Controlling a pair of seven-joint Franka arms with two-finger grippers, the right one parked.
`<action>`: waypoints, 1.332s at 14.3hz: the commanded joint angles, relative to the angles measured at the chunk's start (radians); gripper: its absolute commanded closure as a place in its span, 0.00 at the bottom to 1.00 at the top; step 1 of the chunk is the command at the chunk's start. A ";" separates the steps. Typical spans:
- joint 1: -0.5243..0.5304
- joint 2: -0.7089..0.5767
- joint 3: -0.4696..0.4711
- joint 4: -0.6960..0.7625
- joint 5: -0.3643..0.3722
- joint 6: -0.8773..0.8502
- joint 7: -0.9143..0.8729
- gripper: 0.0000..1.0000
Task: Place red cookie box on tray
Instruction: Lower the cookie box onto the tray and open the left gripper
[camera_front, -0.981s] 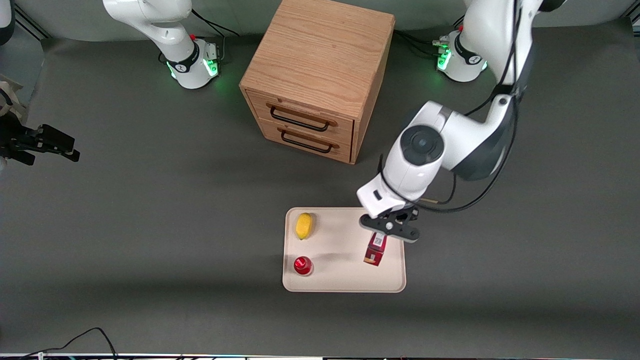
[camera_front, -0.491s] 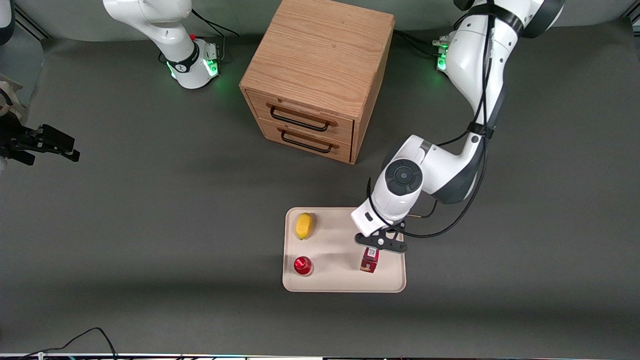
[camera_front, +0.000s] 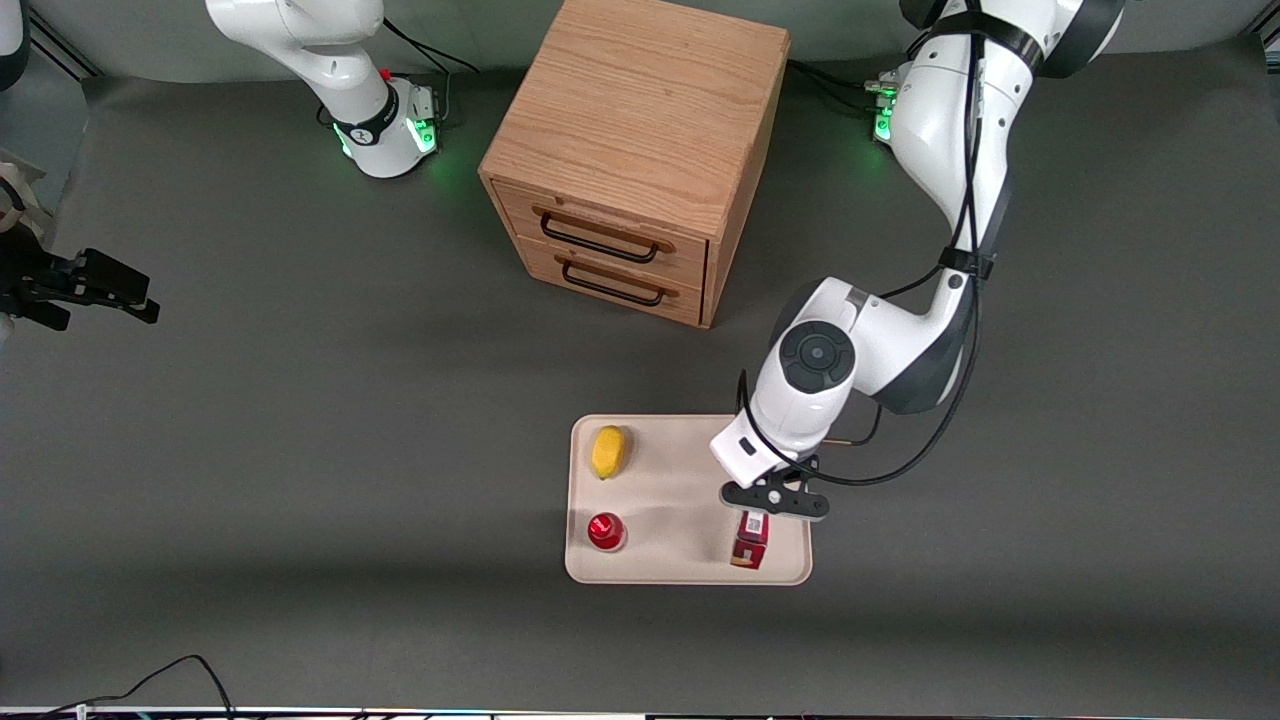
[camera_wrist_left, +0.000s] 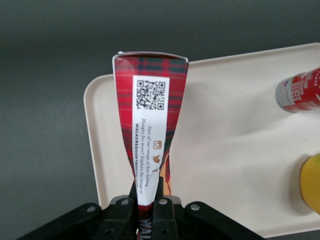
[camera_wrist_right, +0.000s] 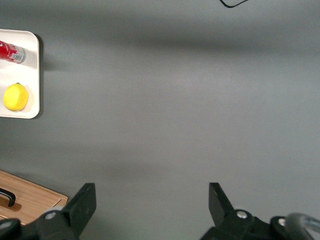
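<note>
Front view: one tray (camera_front: 690, 570), one red box (camera_front: 750, 540), one lemon (camera_front: 608, 452), one red-capped can (camera_front: 606, 531) and one wooden cabinet (camera_front: 640, 140) with two drawers are counted on a dark grey table (camera_front: 300, 450). A single working gripper (camera_front: 776, 501) is seen above the tray's end toward the working arm.

The box is held upright, its lower end over the tray near the corner closest to the camera, at about 5 o'clock from the tray's middle. Whether its foot touches the tray surface cannot be told. The gripper is placed directly above the box, at its upper end; the box appears at 6 o'clock from the gripper.

In the left wrist view the black fingers (camera_wrist_left: 122, 210) are seen pressed against the two broad faces of the box (camera_wrist_left: 150, 125), pinching it at the narrow edge, with the white label strip and QR code facing the camera. The carton is squeezed thin between the fingers and widens toward its free end. The tray (camera_wrist_left: 225, 150) is seen under the box, with the can (camera_wrist_left: 300, 91) lying toward one edge and the lemon (camera_wrist_left: 311, 184) beside it.

On the tray, the lemon lies at about 10 o'clock from the middle and the can at about 8 o'clock, both well apart from the box. The cabinet stands at 12 o'clock from the tray, farther from the camera.
</note>
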 joint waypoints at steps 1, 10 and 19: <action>-0.033 0.044 0.024 0.047 -0.031 0.012 -0.024 1.00; -0.035 0.075 0.056 0.027 -0.071 0.012 -0.010 1.00; -0.043 0.024 0.059 0.081 -0.074 -0.096 -0.018 0.42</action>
